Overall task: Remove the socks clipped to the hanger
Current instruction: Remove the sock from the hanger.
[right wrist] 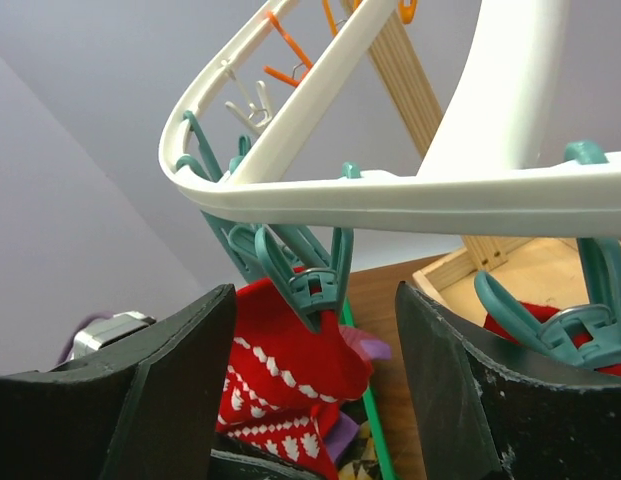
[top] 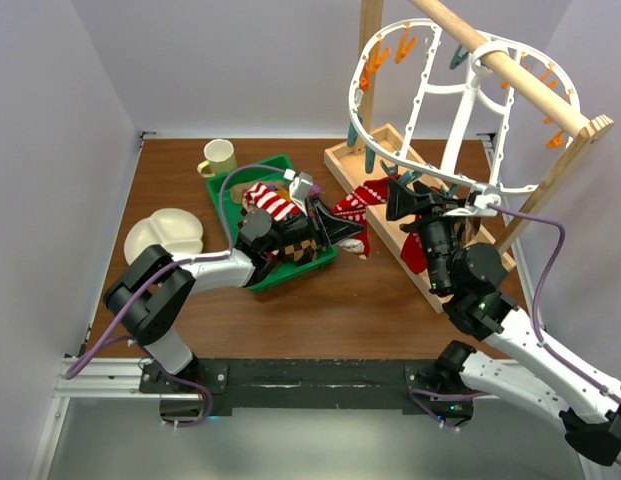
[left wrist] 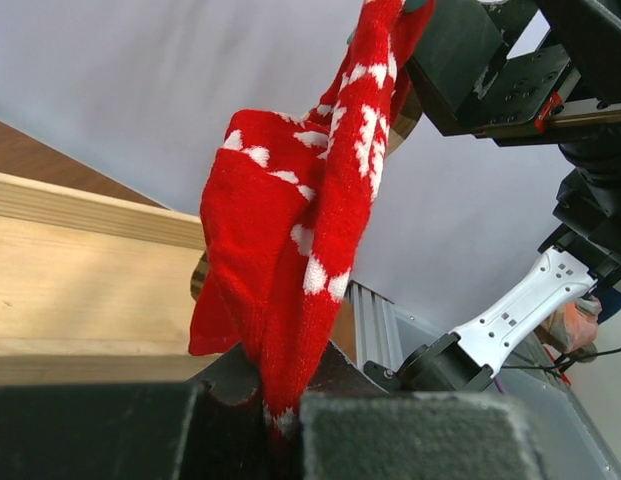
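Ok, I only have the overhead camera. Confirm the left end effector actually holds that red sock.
Observer: Yes. The left wrist view shows the left end effector shut on the lower end of the red sock.
Operator: Now report the right one.
Observer: The right wrist view shows the right end effector open around a teal clip, with gaps on both sides.
Operator: Check that clip.
Observer: It hangs from the white hanger, its tip on the sock's top edge; the sock looks clipped, not yet released.
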{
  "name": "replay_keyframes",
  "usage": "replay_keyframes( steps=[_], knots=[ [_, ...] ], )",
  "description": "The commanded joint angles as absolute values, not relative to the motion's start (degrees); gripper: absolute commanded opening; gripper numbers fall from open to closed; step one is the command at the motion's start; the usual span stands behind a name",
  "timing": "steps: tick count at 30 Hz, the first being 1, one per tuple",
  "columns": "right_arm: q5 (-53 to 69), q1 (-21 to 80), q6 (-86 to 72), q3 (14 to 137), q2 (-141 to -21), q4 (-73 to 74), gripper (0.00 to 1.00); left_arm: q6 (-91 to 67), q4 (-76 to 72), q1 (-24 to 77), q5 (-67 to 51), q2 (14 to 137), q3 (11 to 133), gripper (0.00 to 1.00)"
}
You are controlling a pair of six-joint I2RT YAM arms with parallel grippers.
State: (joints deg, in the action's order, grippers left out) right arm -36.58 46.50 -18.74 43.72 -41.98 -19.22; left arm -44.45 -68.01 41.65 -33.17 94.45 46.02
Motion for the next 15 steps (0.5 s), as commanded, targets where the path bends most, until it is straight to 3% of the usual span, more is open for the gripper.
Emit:
replay_keyframes(
  steps=[1, 11, 15],
  knots=[
    [-38.67, 46.49, -18.02, 45.79, -42.01, -24.08, 0.68, -45.00, -70.14, 41.57, -34.10, 91.85, 45.62, 0.00],
    [-39.11, 46.49, -17.75, 46.58, -43.07, -25.75, 0.65, -44.83, -69.61, 41.57, -34.19, 91.93, 45.70, 0.00],
    [-39.11, 46.50, -17.58, 46.67, -43.07, -25.75, 0.53, -44.56, -68.91, 41.57, -34.28, 91.67, 45.79, 0.00]
  ],
)
